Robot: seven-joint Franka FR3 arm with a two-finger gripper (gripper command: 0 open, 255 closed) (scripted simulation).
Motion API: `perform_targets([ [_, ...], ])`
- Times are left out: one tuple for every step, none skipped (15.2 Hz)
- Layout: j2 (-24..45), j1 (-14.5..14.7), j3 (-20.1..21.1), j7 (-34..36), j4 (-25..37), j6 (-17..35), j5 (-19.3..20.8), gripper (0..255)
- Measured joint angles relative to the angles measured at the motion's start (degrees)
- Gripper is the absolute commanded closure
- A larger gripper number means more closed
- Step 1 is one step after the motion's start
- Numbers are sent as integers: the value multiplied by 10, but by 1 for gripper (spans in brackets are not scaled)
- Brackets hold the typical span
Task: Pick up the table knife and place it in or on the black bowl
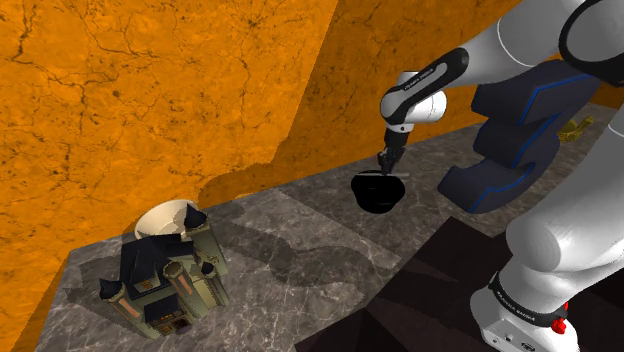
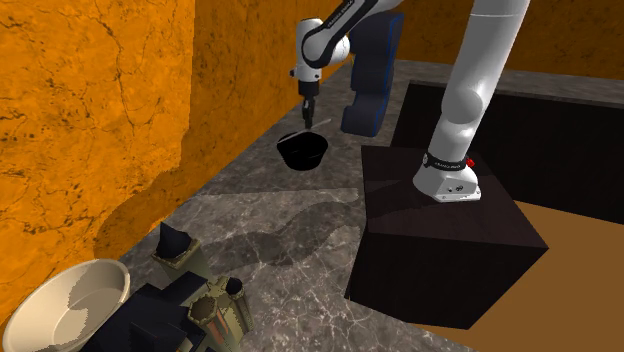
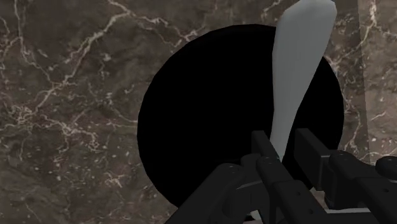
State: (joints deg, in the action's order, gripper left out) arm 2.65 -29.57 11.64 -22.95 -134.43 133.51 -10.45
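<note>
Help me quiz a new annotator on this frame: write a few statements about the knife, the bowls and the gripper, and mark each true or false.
1. The gripper clasps the pale grey knife between its fingers. True.
2. The knife lies flat on the marble surface. False: it is held over the black bowl.
3. The black bowl stands on the marble surface. True.
4. The cream bowl stands right beside the black bowl. False: it sits far from it, next to the toy castle.
</note>
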Motion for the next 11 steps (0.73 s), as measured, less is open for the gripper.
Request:
perform_targets([
  [5,0,0,-2,-2,6,0,255],
  [11,0,0,-2,-3,13,1,255],
  [17,1,0,-1,-5,21,1,255],
  [22,1,0,-2,-7,29,1,255],
  [30,1,0,-4,-9,37,1,255],
  [36,1,0,-5,-10,45,2,255],
  [42,1,0,-4,-11,53,2,255],
  [49,2,0,-4,-13,61,3,255],
  [56,1,0,-6,-14,69,3,255],
  [61,2,0,-6,-15,75,3,255],
  [70,2,-1,-7,-13,81,4,255],
])
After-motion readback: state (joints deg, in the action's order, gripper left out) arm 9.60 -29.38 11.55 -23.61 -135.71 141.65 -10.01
